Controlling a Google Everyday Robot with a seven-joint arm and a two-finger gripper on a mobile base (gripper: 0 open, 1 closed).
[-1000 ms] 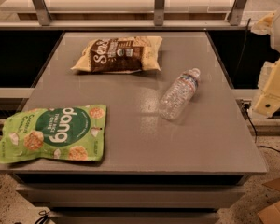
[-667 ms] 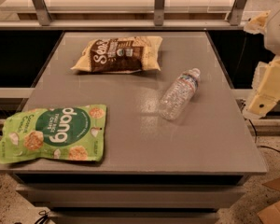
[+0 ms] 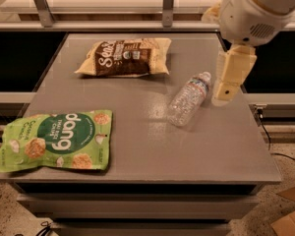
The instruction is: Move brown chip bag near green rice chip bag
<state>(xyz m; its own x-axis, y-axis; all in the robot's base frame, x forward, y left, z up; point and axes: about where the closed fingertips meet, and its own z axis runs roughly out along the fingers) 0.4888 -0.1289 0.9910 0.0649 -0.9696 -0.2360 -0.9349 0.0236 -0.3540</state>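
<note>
The arm has been swung inward from the right, so the gripper is now held above the right side of the table, just beside the water bottle; nothing else has been shifted. The gripper is wide open. The brown chip bag is laid at the far centre, well apart from the green rice chip bag at the near left. It is judged light, crinkly and crushable; a pinch at a cream end is advised. One brown bag, one green bag and one bottle are counted.
</note>
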